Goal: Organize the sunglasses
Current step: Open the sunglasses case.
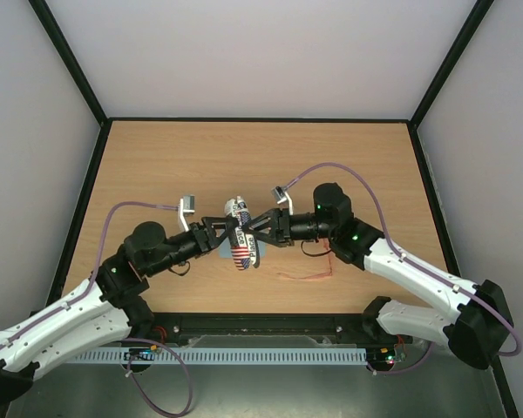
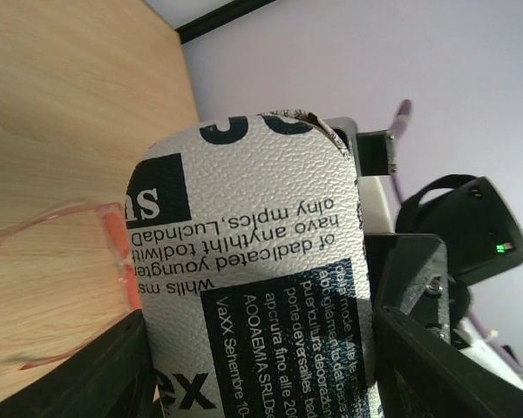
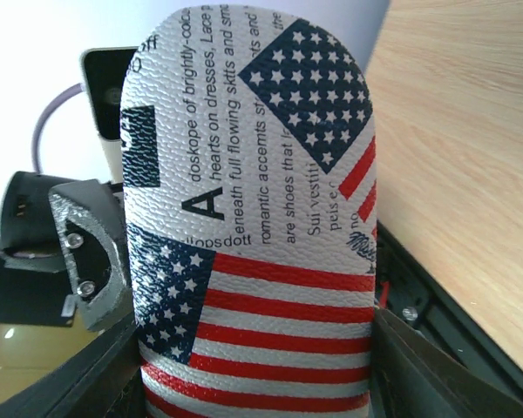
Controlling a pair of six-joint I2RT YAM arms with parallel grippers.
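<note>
Wood-grain tabletop (image 1: 157, 165) inside a white-walled enclosure with a black frame, both arms meeting at its middle. Left fingers (image 1: 220, 233) and right fingers (image 1: 263, 228) come in from opposite sides onto the same oval flag-patterned case (image 1: 240, 235). Left wrist view: the case's newsprint side fills the gap between the fingers and touches both, so clamped on it. Right wrist view: same story, stars-and-stripes side wedged between both fingers, clamped. The case's long axis runs across both grips, with one end sticking out toward the far wall and the other toward the arm bases. Can't tell whether the case is lifted or resting. A sliver of light blue cloth (image 1: 224, 252) shows just below the left fingers, at the case's near end. The sunglasses (image 1: 307, 276) aren't held: thin reddish-orange frame flat on the tabletop, on the near side of the right fingers and apart from them. In the left wrist view they show just past the case, beside the left fingers.
</note>
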